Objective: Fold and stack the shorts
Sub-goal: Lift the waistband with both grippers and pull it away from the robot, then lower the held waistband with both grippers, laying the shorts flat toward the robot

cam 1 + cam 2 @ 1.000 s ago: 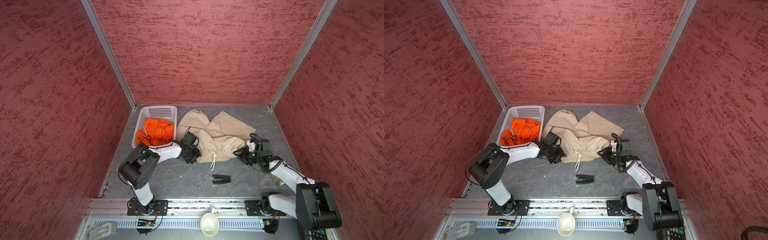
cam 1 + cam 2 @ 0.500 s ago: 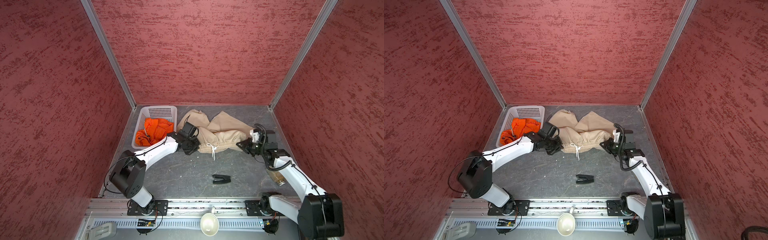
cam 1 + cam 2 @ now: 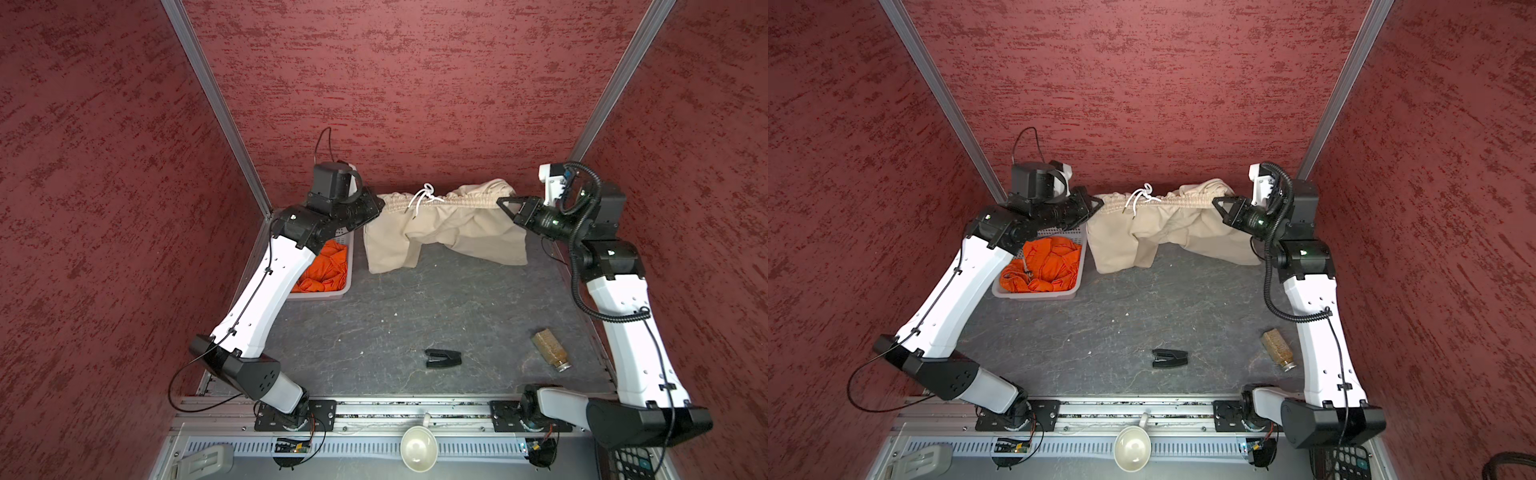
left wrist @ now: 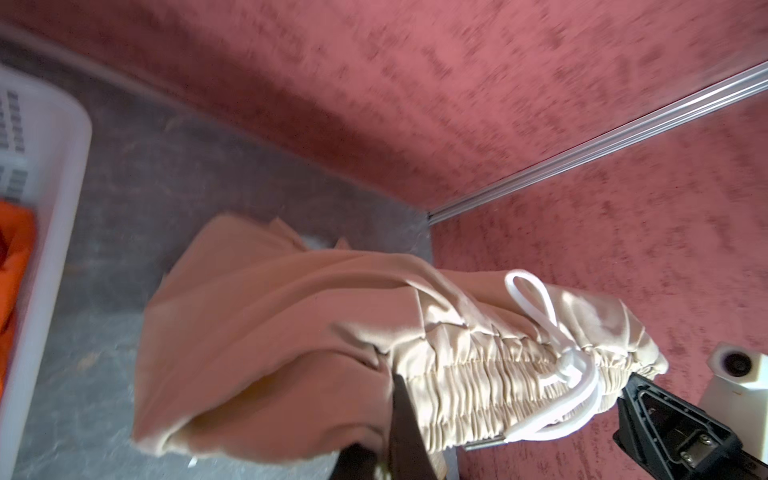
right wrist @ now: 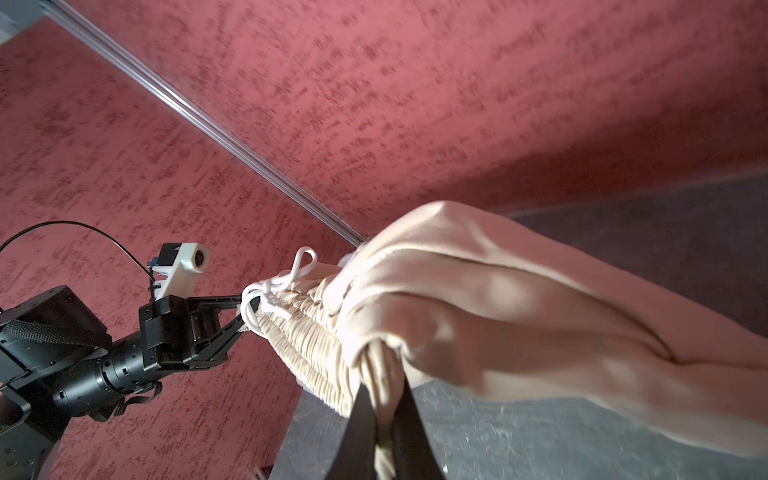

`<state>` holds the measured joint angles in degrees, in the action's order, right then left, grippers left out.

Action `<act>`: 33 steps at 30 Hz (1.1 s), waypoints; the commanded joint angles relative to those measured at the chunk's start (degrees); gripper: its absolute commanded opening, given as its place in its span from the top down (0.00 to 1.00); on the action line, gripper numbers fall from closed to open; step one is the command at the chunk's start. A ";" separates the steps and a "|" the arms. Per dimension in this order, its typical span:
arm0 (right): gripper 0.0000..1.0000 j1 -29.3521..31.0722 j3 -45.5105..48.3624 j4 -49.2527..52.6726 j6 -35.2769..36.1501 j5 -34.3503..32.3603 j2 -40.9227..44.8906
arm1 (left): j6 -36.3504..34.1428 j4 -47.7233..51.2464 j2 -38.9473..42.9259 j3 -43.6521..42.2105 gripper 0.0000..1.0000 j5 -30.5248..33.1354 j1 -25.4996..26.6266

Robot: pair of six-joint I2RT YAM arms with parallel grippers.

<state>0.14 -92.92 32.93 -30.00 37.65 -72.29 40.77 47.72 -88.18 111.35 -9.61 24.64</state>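
Beige shorts [image 3: 444, 224] hang by the waistband between left gripper [image 3: 379, 206] and right gripper [image 3: 500, 201], each clamped on one end. Their hems touch the table [image 3: 395, 324]. Orange shorts [image 3: 324, 270] lie in the basket [image 3: 328, 296]. The bite looks shallow, though blurred: stretched elastic may slip free, dropping one side.

**Arm hardware: white shells, black joints**

Both the left arm [image 3: 266, 286] and right arm [image 3: 627, 332]: white link covers, black joint housings, green status lights [image 3: 1304, 251]. Black base plates [image 3: 295, 415], screw heads showing, on the silver rail [image 3: 395, 409] at 6 o'clock. Thin black cable [image 3: 268, 272] clipped along left; ribbed black hose [image 3: 575, 270] on right. White camera mount [image 3: 550, 183] per wrist. Black left gripper [image 3: 379, 204] and right gripper [image 3: 500, 201]: triangular open-frame fingers.
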 commanded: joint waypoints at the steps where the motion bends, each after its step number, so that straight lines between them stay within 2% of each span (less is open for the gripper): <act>1: 1.00 -1.64 -7.13 1.96 2.79 -0.54 0.34 | -7.14 4.31 1.72 5.29 1.00 5.73 -1.97; 6: 1.00 -1.63 -10.15 3.55 1.93 0.06 4.19 | -9.00 4.08 5.49 6.48 1.00 3.68 -2.06; 13: 1.00 -1.64 -6.39 10.60 -0.36 -1.88 10.24 | -9.98 6.36 9.48 2.03 1.00 4.70 -2.63; 18: 1.00 -1.63 -5.79 10.11 -3.58 -5.51 5.05 | -12.09 2.22 3.75 3.43 1.00 0.97 -5.15; 22: 1.00 -1.64 -8.48 4.65 -4.39 -5.25 -3.82 | -13.88 -0.77 -7.10 11.86 1.00 -2.83 -7.14; 26: 1.00 -1.64 -17.24 0.90 -3.07 -4.37 -14.73 | -14.13 1.88 -21.41 30.66 1.00 -6.22 -8.95; 29: 1.00 -1.64 -29.79 1.82 -0.62 -3.23 -22.65 | -13.23 -0.11 -29.97 43.85 1.00 -8.81 -10.23; 31: 1.00 -1.68 -42.21 6.76 1.73 -2.40 -28.56 | -11.47 -3.92 -31.42 46.94 1.00 -10.80 -10.92; 33: 1.00 -1.73 -52.67 12.31 4.50 -2.77 -31.80 | -12.31 -7.61 -29.28 44.37 1.00 -12.38 -10.55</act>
<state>-0.19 -133.80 41.95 -30.24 36.99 -105.54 28.84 47.27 -121.80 153.62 -21.02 15.35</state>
